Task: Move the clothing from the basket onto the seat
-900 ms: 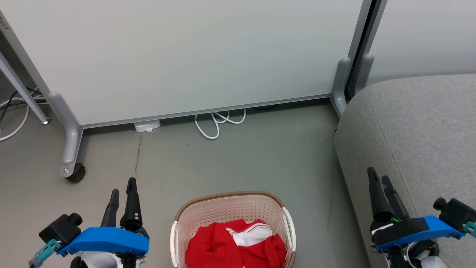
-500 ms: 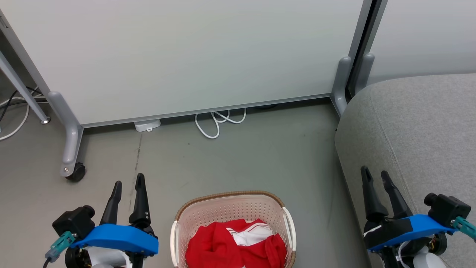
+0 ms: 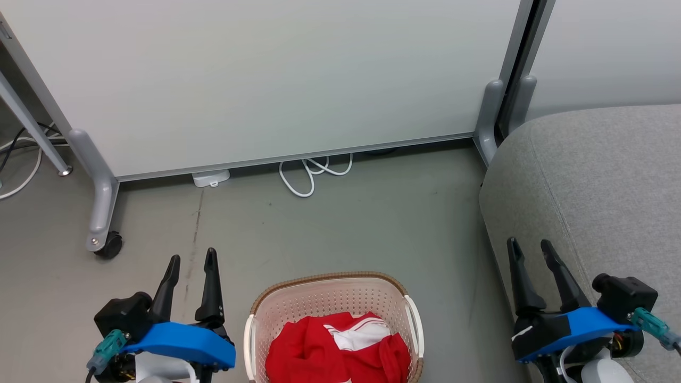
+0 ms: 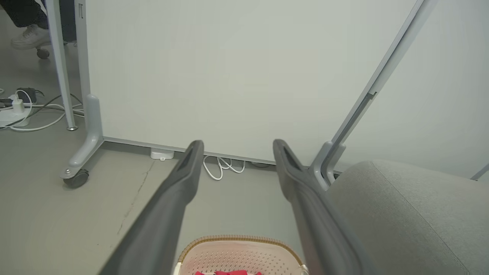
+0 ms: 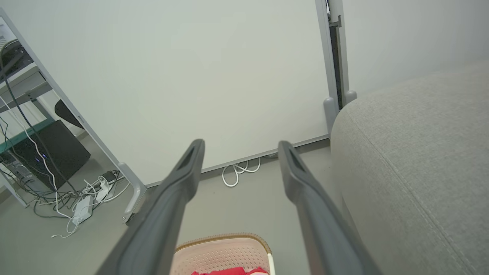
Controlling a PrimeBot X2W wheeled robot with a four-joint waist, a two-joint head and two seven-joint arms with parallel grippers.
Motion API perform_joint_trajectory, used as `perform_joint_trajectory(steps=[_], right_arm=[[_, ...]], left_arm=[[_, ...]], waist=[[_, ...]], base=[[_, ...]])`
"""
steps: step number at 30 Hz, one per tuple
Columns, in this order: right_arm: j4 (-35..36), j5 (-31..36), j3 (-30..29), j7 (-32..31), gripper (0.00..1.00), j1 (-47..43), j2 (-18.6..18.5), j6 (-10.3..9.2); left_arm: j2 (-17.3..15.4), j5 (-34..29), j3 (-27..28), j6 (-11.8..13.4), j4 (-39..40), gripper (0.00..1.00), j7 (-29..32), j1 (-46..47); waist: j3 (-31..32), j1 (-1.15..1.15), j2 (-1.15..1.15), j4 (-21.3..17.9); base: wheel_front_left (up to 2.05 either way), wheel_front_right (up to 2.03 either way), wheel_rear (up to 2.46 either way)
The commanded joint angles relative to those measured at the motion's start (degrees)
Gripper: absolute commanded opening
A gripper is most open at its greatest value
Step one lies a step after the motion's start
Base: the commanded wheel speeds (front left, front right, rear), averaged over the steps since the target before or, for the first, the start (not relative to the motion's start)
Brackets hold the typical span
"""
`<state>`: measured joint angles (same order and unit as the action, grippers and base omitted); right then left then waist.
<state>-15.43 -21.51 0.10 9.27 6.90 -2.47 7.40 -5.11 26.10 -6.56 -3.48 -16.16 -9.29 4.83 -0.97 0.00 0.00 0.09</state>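
Note:
The cream basket [image 3: 330,290] with its brown rim stands on the floor at the bottom centre of the head view. Bunched inside it is the red clothing [image 3: 314,354] with a white panel. The basket's far rim [image 4: 237,240] and a sliver of red cloth show low in the left wrist view, and likewise the basket [image 5: 219,248] in the right wrist view. The grey seat [image 3: 601,181] fills the right side. My left gripper [image 3: 192,256] hangs open to the basket's left. Open too, my right gripper [image 3: 529,246] hovers at the seat's front edge.
A white wheeled partition [image 3: 255,80] stands behind the basket, its grey caster foot [image 3: 104,242] at the left. A white cable loop [image 3: 311,178] lies under its lower edge. More cables and a power strip [image 5: 82,204] lie far left. A person's shoe [image 4: 28,36] shows beyond the partition.
Both grippers have stayed open. The left one has drifted right toward the basket; the right one has drifted left. Basket and clothing have not moved.

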Motion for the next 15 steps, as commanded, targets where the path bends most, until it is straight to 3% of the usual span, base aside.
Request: perform_joint_trajectory(steps=[1,15], right_arm=[[0.3,1.6,0.2,0.6,1.00,1.2,-0.5,0.11],[-0.1,9.3,0.6,1.8,1.00,1.3,-0.5,0.12]], left_arm=[[-0.4,-1.4,-0.3,0.3,0.2,1.00,-0.7,1.2],[0.1,-6.8,-0.8,-0.1,-1.7,1.00,-2.5,1.7]], waist=[[0.0,0.00,0.00,0.0],[0.0,0.00,0.00,-0.3]], base=[[0.00,0.00,0.00],[0.00,0.00,0.00]])
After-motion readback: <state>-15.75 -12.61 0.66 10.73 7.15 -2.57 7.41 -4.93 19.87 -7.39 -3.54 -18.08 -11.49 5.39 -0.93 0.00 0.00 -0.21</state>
